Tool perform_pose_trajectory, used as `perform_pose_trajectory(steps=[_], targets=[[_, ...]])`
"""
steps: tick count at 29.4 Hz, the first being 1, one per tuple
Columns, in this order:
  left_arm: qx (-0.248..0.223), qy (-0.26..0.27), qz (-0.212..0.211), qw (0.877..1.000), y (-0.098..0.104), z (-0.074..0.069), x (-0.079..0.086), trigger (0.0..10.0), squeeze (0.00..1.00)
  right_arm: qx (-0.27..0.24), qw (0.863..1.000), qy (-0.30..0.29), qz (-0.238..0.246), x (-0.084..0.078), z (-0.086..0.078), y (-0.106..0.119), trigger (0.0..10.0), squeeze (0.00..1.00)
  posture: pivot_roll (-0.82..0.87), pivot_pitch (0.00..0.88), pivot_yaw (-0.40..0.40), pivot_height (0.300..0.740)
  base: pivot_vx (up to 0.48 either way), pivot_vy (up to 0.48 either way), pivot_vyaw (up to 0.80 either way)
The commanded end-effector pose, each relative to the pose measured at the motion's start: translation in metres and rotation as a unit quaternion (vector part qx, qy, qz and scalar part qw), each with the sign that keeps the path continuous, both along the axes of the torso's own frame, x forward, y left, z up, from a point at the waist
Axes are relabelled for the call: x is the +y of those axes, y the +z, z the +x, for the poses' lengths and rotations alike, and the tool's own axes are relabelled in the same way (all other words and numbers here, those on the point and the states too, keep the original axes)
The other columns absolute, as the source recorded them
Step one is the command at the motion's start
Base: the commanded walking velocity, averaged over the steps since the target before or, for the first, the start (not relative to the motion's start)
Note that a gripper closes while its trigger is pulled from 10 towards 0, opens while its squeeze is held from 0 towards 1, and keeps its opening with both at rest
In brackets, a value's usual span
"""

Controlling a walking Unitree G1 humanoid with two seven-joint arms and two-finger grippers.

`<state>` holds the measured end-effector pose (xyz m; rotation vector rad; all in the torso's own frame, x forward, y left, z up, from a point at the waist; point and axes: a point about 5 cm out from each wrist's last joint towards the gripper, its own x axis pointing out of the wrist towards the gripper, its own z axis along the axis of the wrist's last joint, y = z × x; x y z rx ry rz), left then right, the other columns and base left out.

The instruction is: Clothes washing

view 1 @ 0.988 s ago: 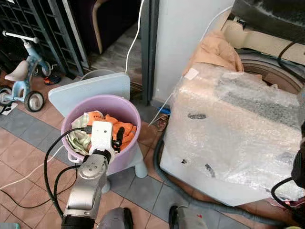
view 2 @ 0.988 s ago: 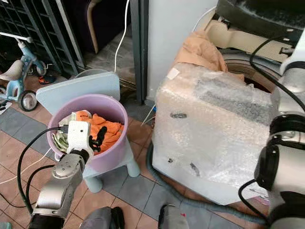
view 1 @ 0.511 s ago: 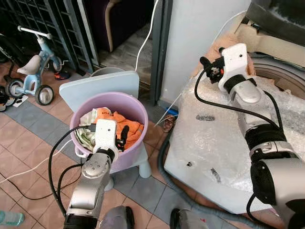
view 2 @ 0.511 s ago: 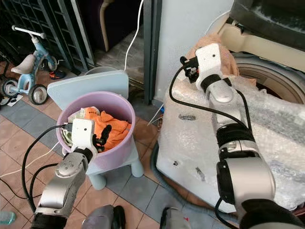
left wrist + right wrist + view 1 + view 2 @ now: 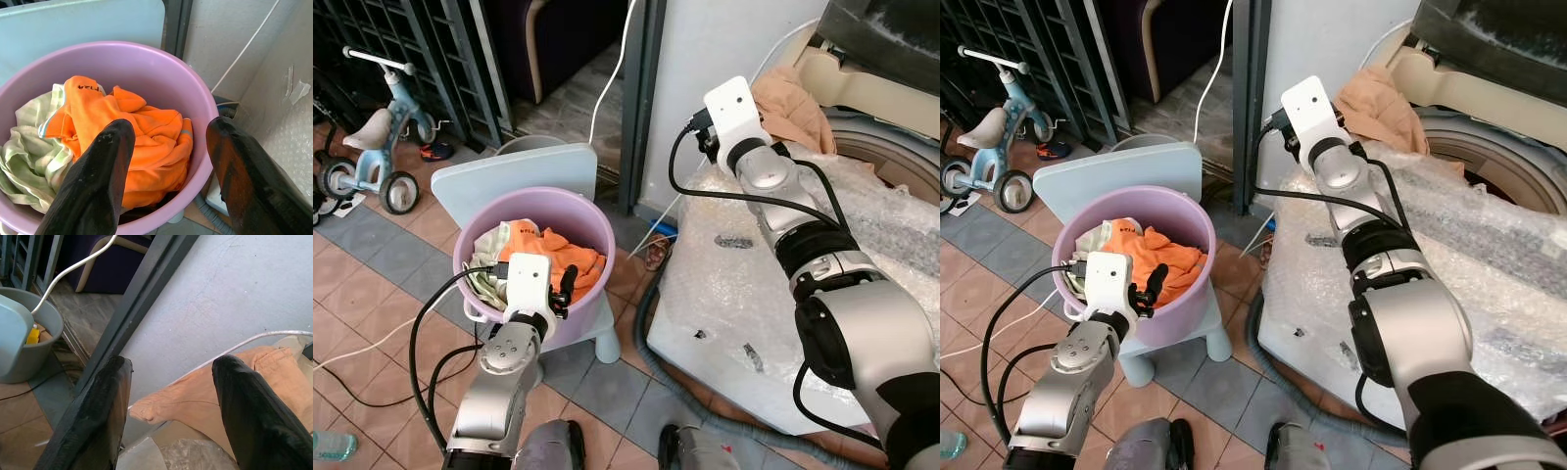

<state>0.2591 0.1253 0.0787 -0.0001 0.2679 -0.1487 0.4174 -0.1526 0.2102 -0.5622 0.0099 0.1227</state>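
1. The left hand [image 5: 166,166] is held with its fingers spread apart and empty, at the near rim of the purple bucket [image 5: 592,220].
2. An orange garment [image 5: 132,132] and a green striped cloth [image 5: 29,147] are seen inside the bucket, which is carried on a pale blue stool [image 5: 509,176].
3. The bubble-wrapped washing machine [image 5: 862,255] is placed to the right of the bucket.
4. The right hand [image 5: 171,421] is raised at the machine's far corner, fingers parted, near a tan garment [image 5: 1381,103] draped there.

Glossy plastic tub [image 5: 590,220] holds soft orange cloth [image 5: 558,262].
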Motion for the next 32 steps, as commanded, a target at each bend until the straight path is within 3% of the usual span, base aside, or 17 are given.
perform_pose_trajectory(steps=[1,4,5,6,10,13,16,17,20,23,26,28,32], targets=[[0.004,0.003,0.001,1.000,0.000,-0.001,0.000,10.0,0.00,0.014,0.999,-0.044,-0.009,-0.022,0.001,0.001,10.0,0.00,0.04,0.097,-0.045,0.740,0.000,0.000,0.00],[0.004,0.000,0.001,1.000,-0.001,0.001,-0.002,10.0,0.00,0.024,0.995,-0.089,0.023,-0.047,-0.002,-0.002,10.0,0.00,0.03,0.093,-0.045,0.740,0.000,0.000,0.00],[0.004,0.000,0.001,1.000,-0.001,0.001,-0.002,10.0,0.00,0.024,0.995,-0.089,0.023,-0.047,-0.002,-0.002,10.0,0.00,0.03,0.093,-0.045,0.740,0.000,0.000,0.00],[0.004,-0.001,0.001,1.000,-0.001,0.002,-0.002,10.0,0.00,0.037,0.992,-0.113,0.050,-0.060,-0.005,-0.006,10.0,0.00,0.02,0.092,-0.045,0.740,0.000,0.000,0.00],[0.005,-0.002,0.001,1.000,-0.002,0.003,-0.002,10.0,0.00,0.042,0.981,-0.162,0.094,-0.084,-0.011,-0.012,10.0,0.00,0.02,0.091,-0.041,0.740,0.000,0.000,0.00],[0.007,-0.003,0.004,1.000,-0.003,0.003,-0.001,10.0,0.00,0.042,0.963,-0.217,0.153,-0.106,-0.019,-0.019,10.0,0.00,0.02,0.091,-0.035,0.740,0.000,0.000,0.00],[0.007,-0.005,0.006,1.000,-0.003,0.003,-0.002,10.0,0.00,0.041,0.955,-0.229,0.184,-0.111,-0.021,-0.020,10.0,0.00,0.02,0.090,-0.030,0.740,0.000,0.000,0.00],[0.008,-0.008,0.009,1.000,-0.003,0.003,-0.002,10.0,0.00,0.035,0.950,-0.222,0.217,-0.111,-0.020,-0.017,10.0,0.00,0.01,0.088,-0.025,0.740,0.000,0.000,0.00],[0.002,-0.011,0.004,1.000,-0.001,0.003,-0.003,10.0,0.00,0.018,0.953,-0.180,0.243,-0.103,-0.015,-0.005,10.0,0.00,0.01,0.089,-0.023,0.740,0.000,0.000,0.00],[-0.017,-0.014,-0.010,1.000,0.005,0.004,-0.003,10.0,0.00,-0.003,0.968,-0.135,0.212,-0.092,-0.011,0.006,10.0,0.00,0.01,0.091,-0.023,0.740,0.000,0.000,0.00],[-0.015,-0.010,-0.008,1.000,0.005,0.005,0.000,10.0,0.00,-0.009,0.979,-0.148,0.142,-0.097,-0.014,0.004,10.0,0.00,0.01,0.093,-0.021,0.740,0.000,0.000,0.00],[-0.015,-0.014,-0.003,1.000,0.004,0.004,0.001,10.0,0.00,0.018,0.967,-0.205,0.150,-0.116,-0.022,-0.009,10.0,0.00,0.01,0.099,-0.013,0.740,0.000,0.000,0.00],[-0.013,-0.020,-0.001,1.000,0.003,0.004,0.000,10.0,0.00,0.013,0.962,-0.226,0.151,-0.126,-0.026,-0.011,10.0,0.00,0.01,0.098,-0.008,0.740,0.000,0.000,0.00]])
